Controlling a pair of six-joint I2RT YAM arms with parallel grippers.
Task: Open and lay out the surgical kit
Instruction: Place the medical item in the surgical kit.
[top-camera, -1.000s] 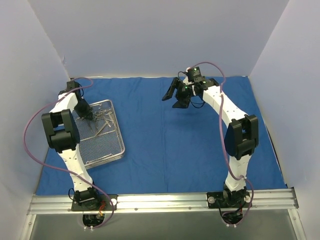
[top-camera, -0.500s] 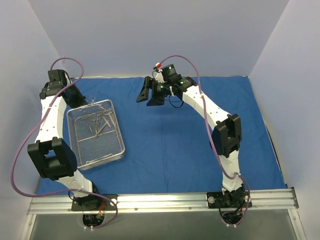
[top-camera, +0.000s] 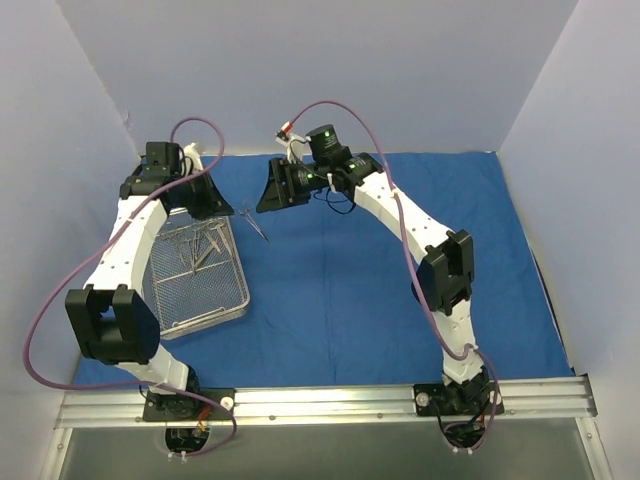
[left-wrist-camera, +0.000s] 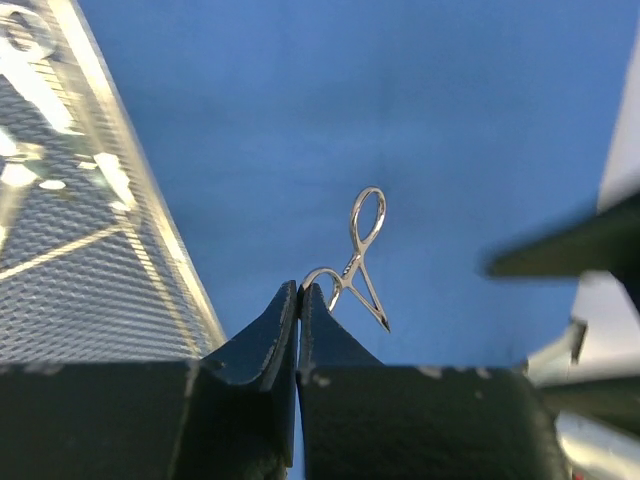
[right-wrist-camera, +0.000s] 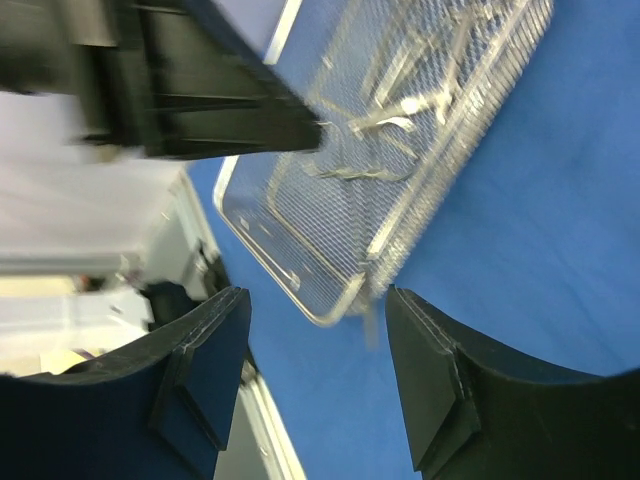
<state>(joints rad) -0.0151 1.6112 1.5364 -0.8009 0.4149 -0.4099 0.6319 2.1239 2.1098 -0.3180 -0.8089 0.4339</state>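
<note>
The royal-blue cloth wrap (top-camera: 350, 290) lies spread flat over the table. The silver wire-mesh tray (top-camera: 225, 308) sits on its left side with several scissor-handled instruments (top-camera: 198, 248) in its far half. My left gripper (top-camera: 232, 208) is shut on one handle ring of a silver instrument (top-camera: 255, 224), which hangs above the cloth just right of the tray; it also shows in the left wrist view (left-wrist-camera: 360, 262). My right gripper (top-camera: 272, 187) is open and empty, in the air close to the right of the left gripper. The tray also shows in the right wrist view (right-wrist-camera: 300, 275).
Pale walls close in the table at the back and both sides. A metal rail (top-camera: 330, 402) runs along the near edge with both arm bases on it. Purple cables loop off both arms.
My left gripper has lifted an instrument out of the tray and carried it right, past the tray's edge. My right gripper has swung left toward it, staying open.
</note>
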